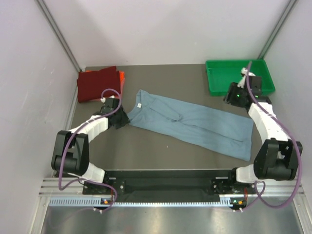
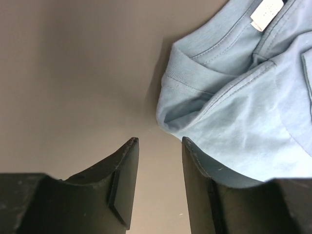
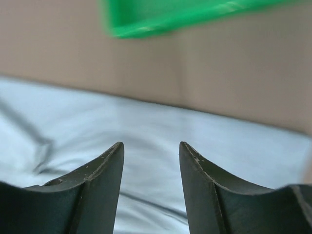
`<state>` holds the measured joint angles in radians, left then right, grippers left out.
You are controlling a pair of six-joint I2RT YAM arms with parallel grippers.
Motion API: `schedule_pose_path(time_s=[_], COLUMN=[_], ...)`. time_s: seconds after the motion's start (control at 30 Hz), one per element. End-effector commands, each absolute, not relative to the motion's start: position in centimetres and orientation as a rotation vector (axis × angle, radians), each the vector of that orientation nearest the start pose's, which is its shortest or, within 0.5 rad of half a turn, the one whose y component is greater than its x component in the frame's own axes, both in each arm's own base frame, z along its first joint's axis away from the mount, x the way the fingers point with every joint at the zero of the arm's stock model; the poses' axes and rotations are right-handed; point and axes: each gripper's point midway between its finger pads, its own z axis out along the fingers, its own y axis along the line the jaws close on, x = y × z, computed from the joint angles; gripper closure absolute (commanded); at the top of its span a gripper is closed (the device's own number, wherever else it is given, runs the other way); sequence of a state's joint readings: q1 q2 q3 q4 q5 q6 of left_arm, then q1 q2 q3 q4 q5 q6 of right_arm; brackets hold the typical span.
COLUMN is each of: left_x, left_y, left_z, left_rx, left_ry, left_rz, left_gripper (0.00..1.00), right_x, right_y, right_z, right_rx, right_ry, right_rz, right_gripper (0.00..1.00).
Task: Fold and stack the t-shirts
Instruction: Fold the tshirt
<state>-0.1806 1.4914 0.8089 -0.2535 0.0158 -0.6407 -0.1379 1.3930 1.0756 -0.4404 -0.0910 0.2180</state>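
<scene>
Both pincers are spread and carrying nothing. The grey-blue t-shirt (image 1: 190, 122) lies flat on the table (image 1: 161, 151) as a long, lengthwise-folded strip set on a slant, and I'm using it as my reference. The left gripper (image 2: 160, 141) sits at its collar end, just off the corner, and from the left wrist view one finger looks to overlap the cloth edge. The right gripper (image 3: 150, 145) hovers over the hem end with its jaws apart above the fabric. The dark red shirt (image 1: 96, 84) lies folded beyond the collar end, with the orange shirt (image 1: 121, 78) showing at the edge facing the strip. The green tray (image 1: 210, 78) sits beyond the hem end, close to the right wrist. My read is that a pull on the collar end toward the back comes next, turning the strip. There are several risks. The collar corner is bunched into several layers, so a shallow pinch could catch only the top one and peel the lengthwise fold open. Uneven grip heights across the two ends could skew the fold. If the right arm swings wide, it could clip the tray. Dragging the strip rather than lifting it could wrinkle it or nudge the red stack.
</scene>
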Motion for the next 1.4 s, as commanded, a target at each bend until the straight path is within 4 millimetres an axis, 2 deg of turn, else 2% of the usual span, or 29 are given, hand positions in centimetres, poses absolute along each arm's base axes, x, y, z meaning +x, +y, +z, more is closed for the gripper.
schedule_pose_path(time_s=[0.0,0.03,0.13,0.3,0.4,0.43,0.47,0.5,0.57,0.6,0.63,0.7,0.77,0.8,0.87,0.9,0.97,1.0,1.07,1.1,1.17,1.2,1.27,1.3,1.37], left_x=[34.8,35.0,35.2,36.2,37.1,37.8,38.1,38.0,39.7,39.9,41.2,43.2,44.3,45.8,46.7,48.0,49.7,51.6,53.6,55.5,57.3,59.2,60.9,62.6,64.0], left_y=[-9.6,-9.7,-10.0,-10.2,-10.2,-9.8,-9.5,-8.8,-8.1,-8.0,-8.0,-7.8,-7.4,-7.4,-7.1,-7.2,-7.1,-7.4,-8.0,-8.5,-9.0,-9.4,-10.0,-10.4,-11.4], left_z=[5.0,4.9,4.3,3.4,3.3,3.6,3.6,2.8,3.5,2.8,3.6,3.7,3.4,3.3,2.7,2.6,2.5,2.6,3.0,3.4,3.8,4.2,4.7,5.1,5.6], left_rx=[-0.531,-0.524,-0.515,-0.487,-0.489,-0.502,-0.513,-0.539,-0.547,-0.552,-0.554,-0.555,-0.57,-0.581,-0.593,-0.592,-0.606,-0.605,-0.591,-0.58,-0.571,-0.569,-0.563,-0.557,-0.534], left_ry=[2.438,2.434,2.458,2.463,2.465,2.45,2.453,2.48,2.451,2.475,2.446,2.429,2.44,2.435,2.453,2.447,2.436,2.421,2.403,2.38,2.357,2.324,2.289,2.243,2.195], left_rz=[-0.389,-0.396,-0.404,-0.403,-0.387,-0.356,-0.331,-0.263,-0.206,-0.179,-0.177,-0.147,-0.104,-0.096,-0.067,-0.062,-0.078,-0.114,-0.155,-0.177,-0.208,-0.229,-0.266,-0.299,-0.37], left_gripper=[0.54,0.54,0.54,0.56,0.72,0.82,0.97,1.0,1.0,1.0,1.0,1.0,1.0,1.0,1.0,1.0,1.0,1.0,1.0,1.0,1.0,1.0,1.0,1.0,1.0], right_x=[40.2,40.4,40.7,40.8,40.6,40.5,40.4,40.3,40.1,40.1,40.1,40.2,40.4,40.5,40.8,40.9,41.4,41.6,42.1,42.4,43.0,43.5,43.8,44.0,44.3], right_y=[3.7,5.7,7.4,8.6,9.1,9.4,9.8,10.1,10.9,11.1,11.5,11.7,11.7,11.7,11.7,11.8,12.3,12.4,12.9,13.3,14.1,14.5,15.1,15.3,16.0], right_z=[19.3,19.7,19.4,18.8,18.3,18.2,18.2,18.4,18.2,18.0,17.7,16.8,16.1,15.6,15.3,14.9,15.1,14.9,15.2,15.1,15.4,15.6,15.5,15.2,15.6], right_rx=[0.073,0.018,-0.027,-0.057,-0.069,-0.078,-0.088,-0.1,-0.118,-0.118,-0.125,-0.121,-0.118,-0.108,-0.102,-0.098,-0.098,-0.09,-0.088,-0.086,-0.099,-0.104,-0.114,-0.115,-0.124], right_ry=[2.227,2.228,2.233,2.235,2.246,2.248,2.245,2.236,2.231,2.232,2.231,2.252,2.268,2.281,2.284,2.291,2.279,2.285,2.276,2.275,2.263,2.254,2.254,2.261,2.247], right_rz=[0.333,0.348,0.357,0.37,0.376,0.382,0.388,0.393,0.404,0.411,0.417,0.419,0.405,0.397,0.394,0.397,0.407,0.411,0.422,0.432,0.444,0.448,0.452,0.454,0.466], right_gripper=[0.5,0.5,0.5,0.5,0.5,0.5,0.5,0.5,0.5,0.5,0.5,0.5,0.5,0.5,0.5,0.5,0.5,0.5,0.5,0.5,0.5,0.5,0.5,0.51,0.5])
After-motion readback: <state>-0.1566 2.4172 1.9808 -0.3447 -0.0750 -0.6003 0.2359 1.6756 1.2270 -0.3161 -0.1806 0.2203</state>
